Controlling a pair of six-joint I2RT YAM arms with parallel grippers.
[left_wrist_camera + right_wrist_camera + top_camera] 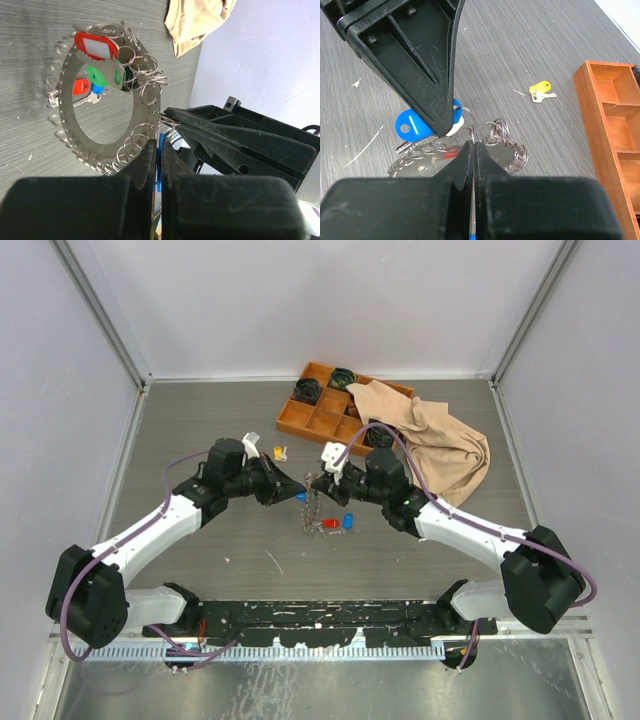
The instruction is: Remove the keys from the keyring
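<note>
left pincer [159, 150] clenched on blue-capped key [411, 127] | right pincer [472, 146] clenched on keyring [66, 107] at an edge loop, tip-to-tip, likely anchoring it so the key pulls free | keyring hangs between them over table [545, 40], other keys [102, 75] attached | yellow key [540, 91] lies apart

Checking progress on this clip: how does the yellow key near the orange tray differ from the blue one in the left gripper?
The yellow key lies loose on the table, apart from the keyring; the blue key sits at the keyring, pinched in the left gripper. The yellow key's silver blade shows; the blue key's is hidden. Both have coloured plastic heads.
</note>
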